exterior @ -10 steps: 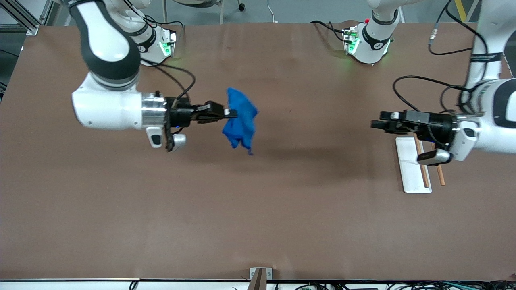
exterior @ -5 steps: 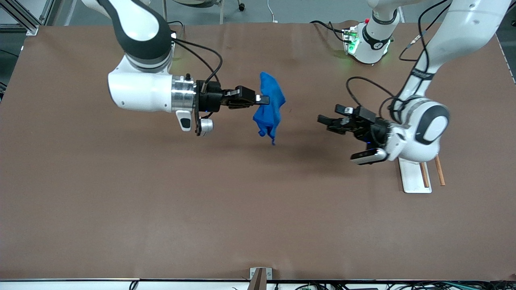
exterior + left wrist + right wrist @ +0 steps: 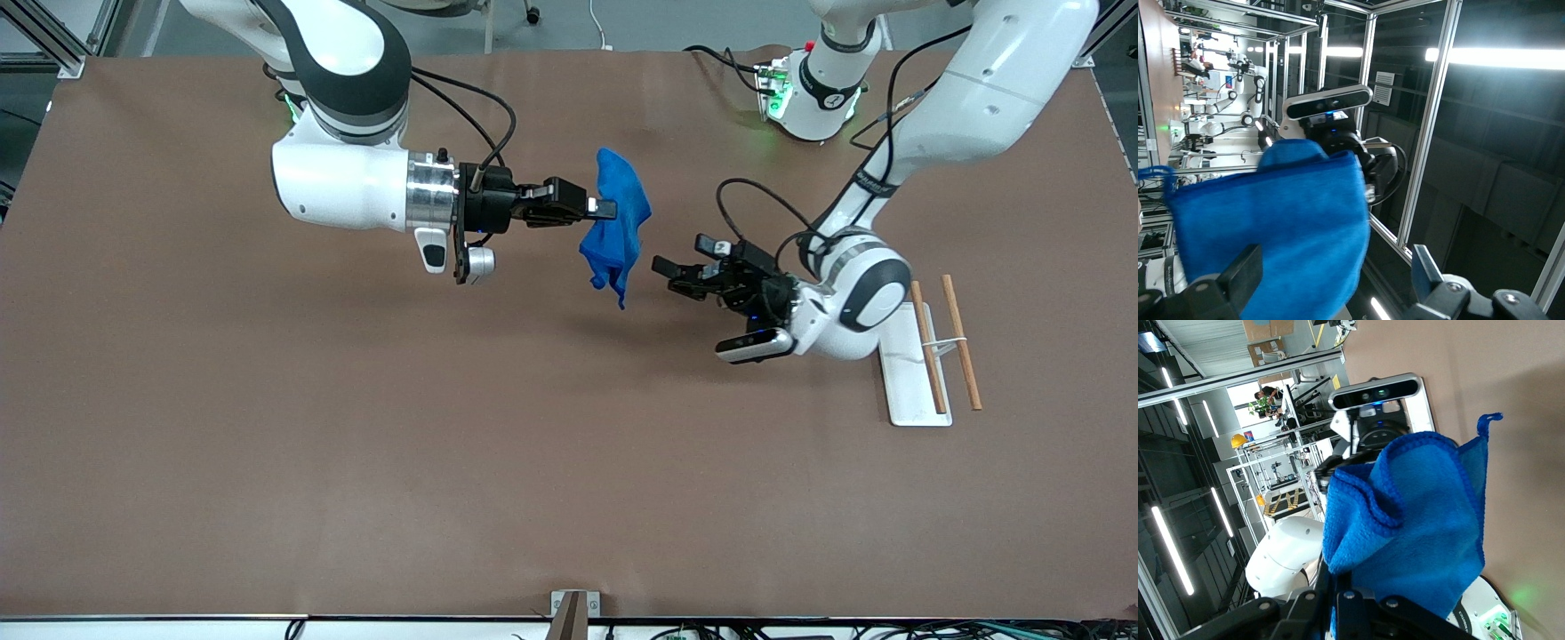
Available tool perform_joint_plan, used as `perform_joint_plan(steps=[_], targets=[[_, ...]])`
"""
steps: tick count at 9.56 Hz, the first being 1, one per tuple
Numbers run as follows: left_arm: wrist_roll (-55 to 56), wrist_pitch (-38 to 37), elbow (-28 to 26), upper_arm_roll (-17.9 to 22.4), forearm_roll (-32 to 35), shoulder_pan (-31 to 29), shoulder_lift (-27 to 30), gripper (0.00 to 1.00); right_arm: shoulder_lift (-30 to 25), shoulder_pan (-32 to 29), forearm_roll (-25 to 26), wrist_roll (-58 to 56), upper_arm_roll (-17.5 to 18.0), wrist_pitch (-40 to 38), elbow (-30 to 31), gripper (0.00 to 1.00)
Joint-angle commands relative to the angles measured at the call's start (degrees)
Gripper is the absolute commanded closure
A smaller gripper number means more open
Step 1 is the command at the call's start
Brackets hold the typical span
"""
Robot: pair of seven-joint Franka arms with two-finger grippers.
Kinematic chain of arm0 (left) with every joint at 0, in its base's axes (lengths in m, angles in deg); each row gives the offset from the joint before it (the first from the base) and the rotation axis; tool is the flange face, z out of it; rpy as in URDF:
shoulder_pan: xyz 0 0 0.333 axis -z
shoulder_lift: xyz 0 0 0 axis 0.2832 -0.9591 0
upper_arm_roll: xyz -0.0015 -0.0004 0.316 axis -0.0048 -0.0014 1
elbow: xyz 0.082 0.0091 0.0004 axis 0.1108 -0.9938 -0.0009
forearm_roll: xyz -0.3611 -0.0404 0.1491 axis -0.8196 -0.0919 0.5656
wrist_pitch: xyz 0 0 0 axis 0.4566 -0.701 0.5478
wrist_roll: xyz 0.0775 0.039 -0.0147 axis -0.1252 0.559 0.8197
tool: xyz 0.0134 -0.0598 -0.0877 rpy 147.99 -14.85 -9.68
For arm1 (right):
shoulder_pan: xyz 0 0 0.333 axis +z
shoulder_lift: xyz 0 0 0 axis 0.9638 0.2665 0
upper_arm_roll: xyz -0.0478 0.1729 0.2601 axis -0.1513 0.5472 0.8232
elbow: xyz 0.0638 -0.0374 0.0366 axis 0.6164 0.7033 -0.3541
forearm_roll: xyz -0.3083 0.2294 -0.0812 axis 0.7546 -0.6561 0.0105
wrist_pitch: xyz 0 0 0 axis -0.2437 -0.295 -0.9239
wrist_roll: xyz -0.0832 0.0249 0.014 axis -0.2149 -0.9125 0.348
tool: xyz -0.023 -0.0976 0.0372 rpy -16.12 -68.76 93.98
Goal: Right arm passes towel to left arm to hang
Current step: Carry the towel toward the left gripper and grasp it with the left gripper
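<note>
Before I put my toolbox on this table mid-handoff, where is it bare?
Bare: the wide brown table nearer the front camera. Crowded: mid-table, where the right end effector holds the towel facing the open left end effector.

Your right gripper (image 3: 605, 210) is up over the middle of the table (image 3: 356, 462), clamped on the towel (image 3: 615, 227), which hangs below it. Your left gripper (image 3: 665, 274) is in the air just beside the towel, toward the left arm's end, fingers spread, not touching. A stand (image 3: 909, 378) with two sticks (image 3: 962, 351) sits on the table at the left arm's end.
</note>
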Motion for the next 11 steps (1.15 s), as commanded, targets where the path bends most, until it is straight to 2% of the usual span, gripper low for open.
perform_joint_plan(steps=[1, 3, 4, 7, 9, 11], targets=[[-4.3, 0.1, -0.5, -0.9, -1.3, 0.0, -4.6, 0.04, -0.4, 0.6, -1.9, 0.4, 1.1, 2.6, 0.6, 1.0], [-6.5, 0.2, -0.7, -1.3, -1.8, 1.1, -6.5, 0.05, -0.5, 0.7, -4.7, 0.4, 1.7, 3.2, 0.5, 1.0], [-9.2, 0.2, -0.7, -1.4, -1.8, 1.2, -8.4, 0.06, -0.5, 0.4, -5.2, 0.4, 3.2, 5.1, 0.3, 1.0], [-9.6, 0.2, -0.8, -2.0, -3.0, 2.6, -8.2, 0.1, -0.5, 0.6, -6.4, 0.2, 3.8, 6.8, 0.1, 1.0], [-9.6, -0.3, -2.6, -3.6, -2.9, 1.0, -7.1, 0.19, -0.3, 0.4, -6.3, -0.2, 3.8, 6.6, 0.2, 1.0], [-9.4, -1.3, -2.6, -3.7, -2.6, -0.3, -6.9, 0.39, 0.4, 0.4, -6.3, -0.5, 3.8, 6.7, 0.2, 1.0]])
